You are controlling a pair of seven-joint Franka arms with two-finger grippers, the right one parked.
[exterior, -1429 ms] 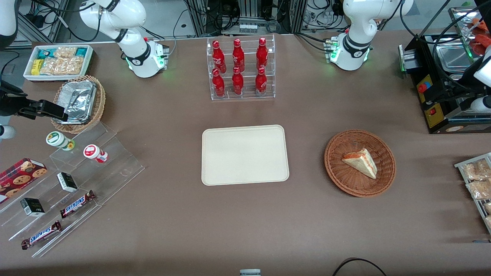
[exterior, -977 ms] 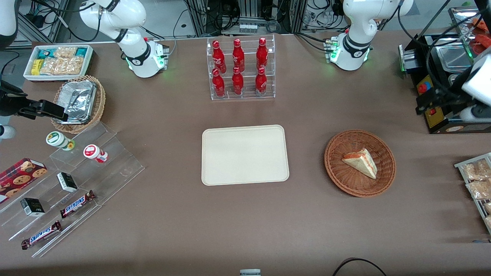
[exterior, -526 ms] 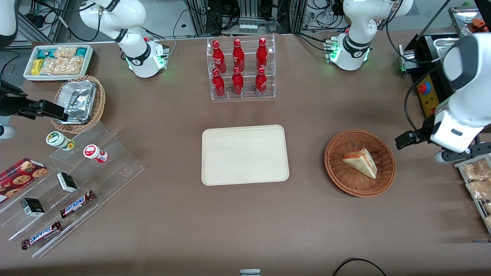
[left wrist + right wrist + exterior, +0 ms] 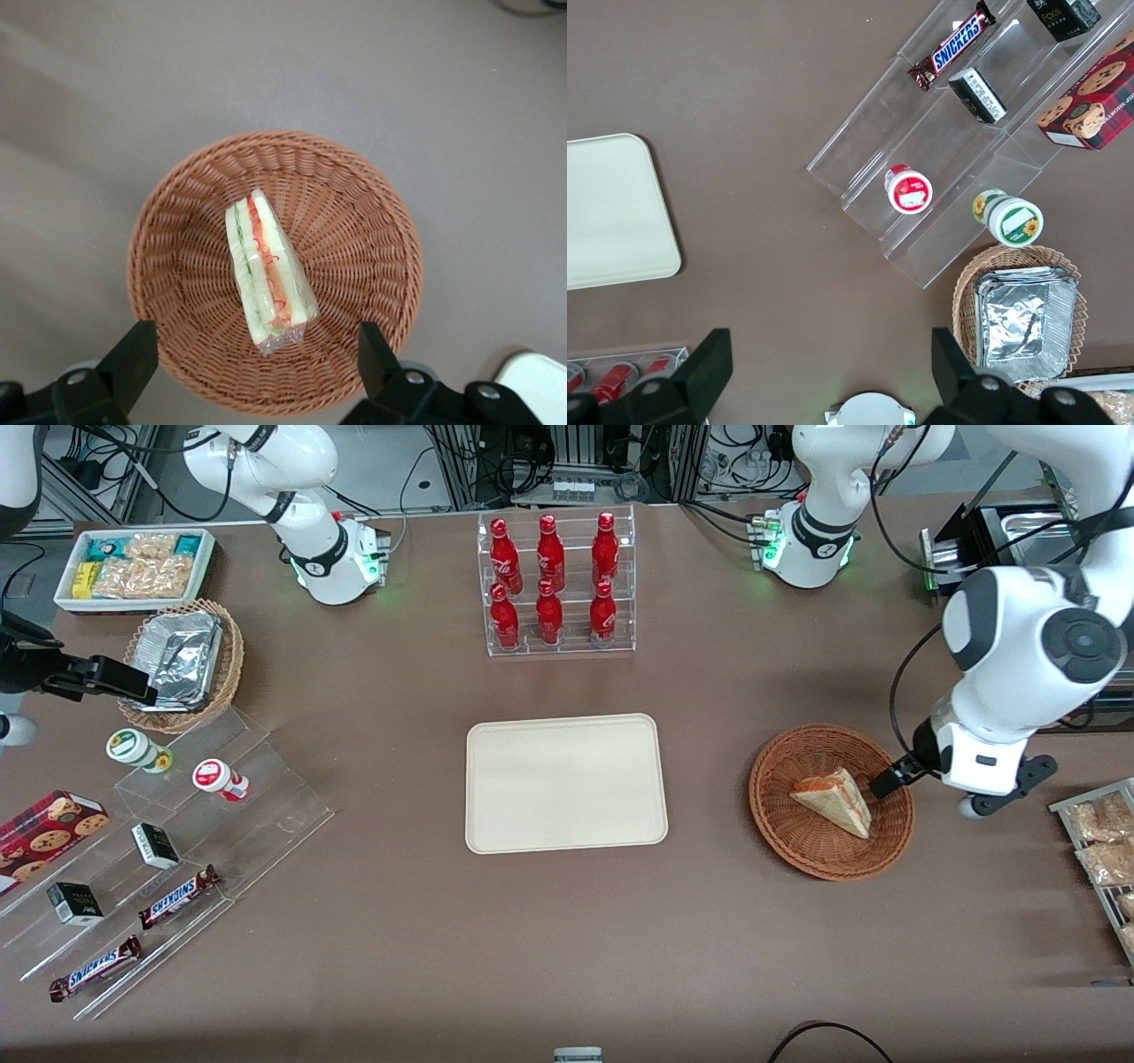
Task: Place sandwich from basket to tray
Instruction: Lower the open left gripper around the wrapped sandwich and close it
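**Sandwich in basket, gripper above, fingers spread**

Sandwich (image 4: 833, 802) lies on its side in the basket (image 4: 797, 850), roughly central, wrapped in clear film; the wrist view shows white bread with orange-red and green layers (image 4: 267, 270). Nothing touches it.

Basket sits on the brown table (image 4: 399, 691), toward the working arm's end. Wicker rim mostly visible in the wrist view (image 4: 177, 186).

Gripper (image 4: 252, 367) hangs above the basket, over the rim edge nearer the working arm's end. Fingers (image 4: 133, 354) spread wide, one to each side of the sandwich's line, holding nothing. From the front only one dark fingertip (image 4: 886, 784) shows, over the basket rim.

Tray (image 4: 565, 782) lies flat at table centre, well apart from the basket, toward the parked arm's end from it. Nothing on it.

Rack of red bottles (image 4: 554, 584) stands farther from the front camera than the tray.
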